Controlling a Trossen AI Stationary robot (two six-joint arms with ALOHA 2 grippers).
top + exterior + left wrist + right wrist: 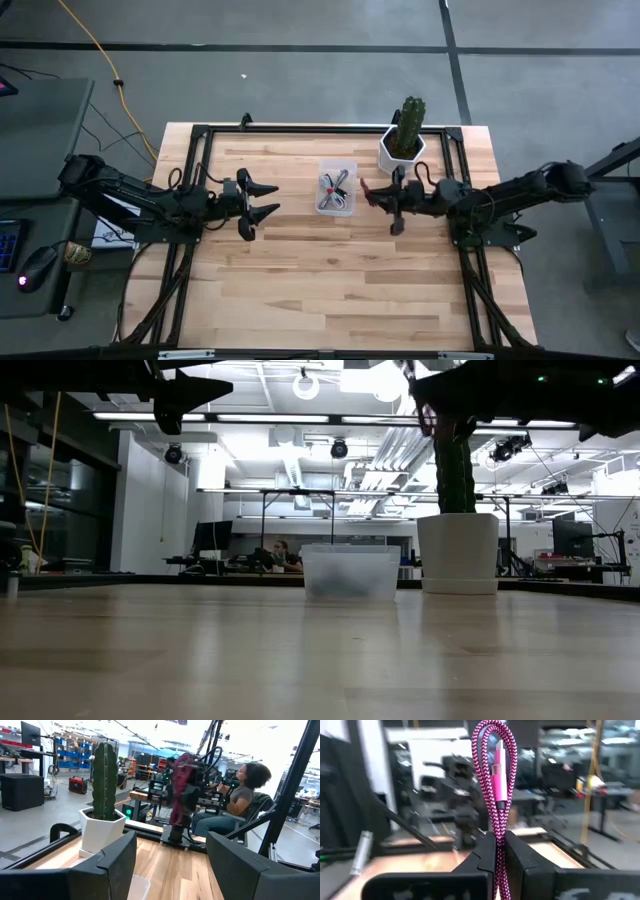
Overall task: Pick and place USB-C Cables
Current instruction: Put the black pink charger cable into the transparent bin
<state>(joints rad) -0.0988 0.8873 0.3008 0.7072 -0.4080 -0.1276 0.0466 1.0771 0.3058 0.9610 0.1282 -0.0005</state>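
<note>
The right pincer (368,192) is clamped on the dark red cable (496,785), whose looped length stands up from the fingertips, across the line of the fingers. The bin (336,188), holding the other cables (333,186), lies just beside the pincer, toward the table's middle, so the right arm is likely the one to drop this cable in. It reaches level, well above the counter (330,270), beside the cactus pot (401,150). The left pincer (262,200), fingers apart and empty, waits near the bin's other side.
</note>
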